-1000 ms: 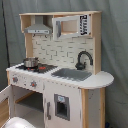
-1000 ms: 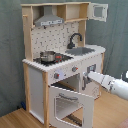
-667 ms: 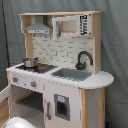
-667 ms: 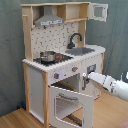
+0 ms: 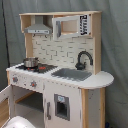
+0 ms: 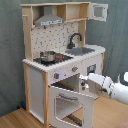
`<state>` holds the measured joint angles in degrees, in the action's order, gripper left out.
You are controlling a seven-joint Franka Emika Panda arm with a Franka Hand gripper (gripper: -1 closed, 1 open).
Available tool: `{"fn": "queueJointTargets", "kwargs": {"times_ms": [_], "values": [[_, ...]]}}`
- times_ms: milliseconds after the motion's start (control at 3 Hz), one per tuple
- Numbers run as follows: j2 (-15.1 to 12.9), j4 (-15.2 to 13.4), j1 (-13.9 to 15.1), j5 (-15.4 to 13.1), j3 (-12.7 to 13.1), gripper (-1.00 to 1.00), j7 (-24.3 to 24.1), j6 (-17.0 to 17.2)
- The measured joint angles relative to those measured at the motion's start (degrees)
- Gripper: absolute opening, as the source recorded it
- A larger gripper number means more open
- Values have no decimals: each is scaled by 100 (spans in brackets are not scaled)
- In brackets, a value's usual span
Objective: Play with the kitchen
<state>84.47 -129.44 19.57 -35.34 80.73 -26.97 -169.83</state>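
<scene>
The white and light-wood toy kitchen stands in both exterior views, with a black faucet, a grey sink, a black stovetop and a hood. In the second exterior view the kitchen has its windowed oven door swung out and open. My gripper comes in from the second exterior view's right, just above the door's top edge and below the knobs. In the first exterior view only a white part of my arm shows at the bottom left, near the open door.
A small metal pot sits on the stovetop. A microwave-style cabinet is at the top right of the kitchen, and a lower cupboard door is closed. Grey curtain hangs behind; the floor is wood.
In the second exterior view my gripper has moved a little left and down, closer to the top edge of the open oven door. The kitchen looks unchanged.
</scene>
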Motion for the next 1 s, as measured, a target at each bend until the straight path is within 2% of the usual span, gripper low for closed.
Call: {"fn": "queueJointTargets", "kwargs": {"times_ms": [1000], "values": [[117, 1153, 630, -5, 347, 100, -1510, -77]]}}
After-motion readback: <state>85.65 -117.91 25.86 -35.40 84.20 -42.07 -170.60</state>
